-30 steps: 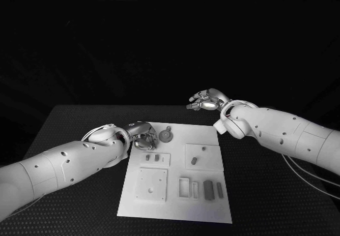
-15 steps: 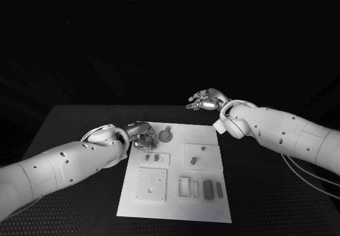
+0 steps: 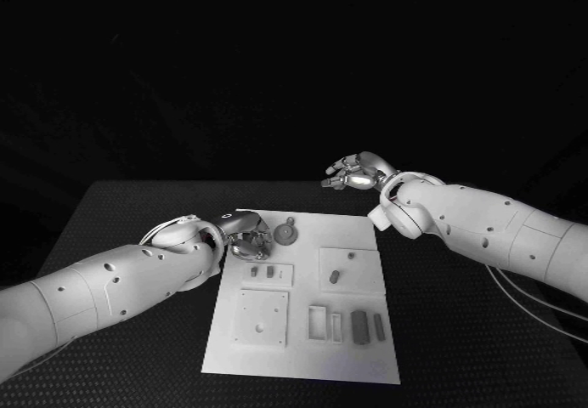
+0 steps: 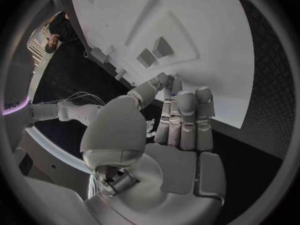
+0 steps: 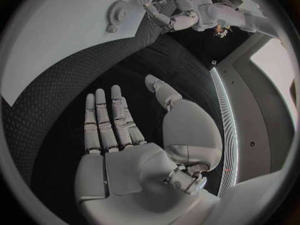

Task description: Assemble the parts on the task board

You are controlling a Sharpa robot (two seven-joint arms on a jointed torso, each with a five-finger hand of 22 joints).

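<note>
From the head view, you have the task board (image 3: 307, 293) lying in the middle of the black table (image 3: 122, 204), with your left hand (image 3: 245, 235) down at its far left corner and your right hand (image 3: 358, 172) raised beyond the far right corner, well apart from the board. A round part with a short stem (image 3: 285, 232) lies on the board just beside the left hand; nearer you sit two small parts in a recessed tile (image 3: 262, 273), a lone oblong part (image 3: 336, 277) on the tile to its right, and a row of upright bars (image 3: 359, 327) near the board's front edge. Whether the left hand touches the round part you cannot tell from here. In the left wrist view, your left hand (image 4: 178, 120) has its fingers curled in toward the thumb tip and close together, tips resting at or just over the board's edge, thumb alongside, with a small part most likely pinched between them; the two small parts (image 4: 156, 52) sit on the white surface just ahead of the fingertips. In the right wrist view, your right hand (image 5: 119, 135) is flat, fingers spread and empty, hanging over bare table, and the round part (image 5: 115, 12) and the left hand show far off on the board. You look to have already closed the left hand on a part. Next, you likely need to open the left fingers and let the part go.
</note>
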